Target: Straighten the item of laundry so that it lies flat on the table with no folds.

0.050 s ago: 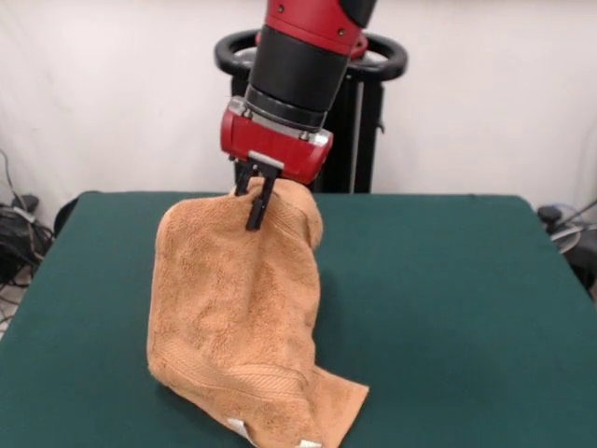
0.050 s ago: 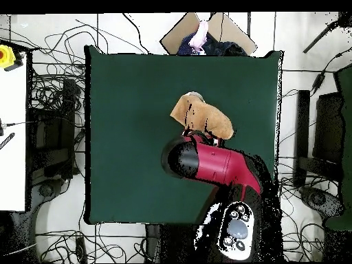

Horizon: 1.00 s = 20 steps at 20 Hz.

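Observation:
The item of laundry, an orange-tan terry towel (image 1: 238,322), hangs from my gripper (image 1: 257,207) in the front view. Its top edge is pinched between the black fingers, and the cloth drapes down in long folds. The lower end rests on the green table (image 1: 448,308), where a woven band and a small white label show near the front edge. From overhead, the towel (image 2: 203,115) shows as a bunched patch on the table (image 2: 130,137), partly hidden beneath the red arm. The gripper itself is covered by the arm in that view.
Cables and equipment lie on the floor around the table (image 2: 48,137). A cardboard box (image 2: 206,31) and some pink and dark cloth sit beyond the table's far edge in the overhead view. The arm's pedestal (image 1: 359,112) stands behind the table.

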Each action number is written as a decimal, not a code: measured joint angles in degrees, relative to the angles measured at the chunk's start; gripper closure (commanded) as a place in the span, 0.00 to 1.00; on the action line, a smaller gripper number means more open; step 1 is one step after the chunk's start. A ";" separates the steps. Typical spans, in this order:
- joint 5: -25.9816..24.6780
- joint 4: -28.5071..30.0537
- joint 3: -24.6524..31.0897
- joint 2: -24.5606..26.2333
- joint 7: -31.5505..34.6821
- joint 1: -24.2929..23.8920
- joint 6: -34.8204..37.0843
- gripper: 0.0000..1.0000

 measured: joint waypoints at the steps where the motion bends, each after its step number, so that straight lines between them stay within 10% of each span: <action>1: -0.15 0.30 0.00 -0.10 0.00 0.08 -0.05 1.00; 20: -0.13 2.05 0.90 -6.41 0.00 1.16 0.43 1.00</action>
